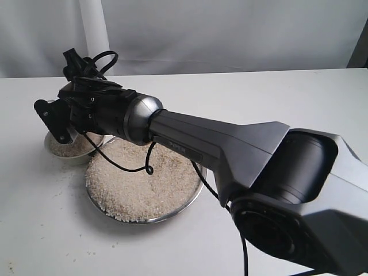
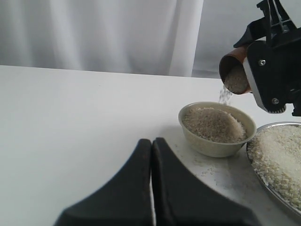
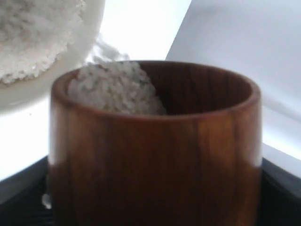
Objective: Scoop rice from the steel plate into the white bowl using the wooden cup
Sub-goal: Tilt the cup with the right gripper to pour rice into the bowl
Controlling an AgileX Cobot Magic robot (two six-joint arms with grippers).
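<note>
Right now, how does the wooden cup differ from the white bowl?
The wooden cup is reddish-brown wood; the white bowl is cream-white. The cup is held in the air, tipped over; the bowl sits upright on the table. The cup is narrower than the bowl. Both hold rice, which is spilling from the cup towards the bowl.

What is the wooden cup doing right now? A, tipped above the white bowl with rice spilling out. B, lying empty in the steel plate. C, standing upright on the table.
A: in the left wrist view the wooden cup hangs tilted above the white bowl, and rice falls from its mouth.
</note>
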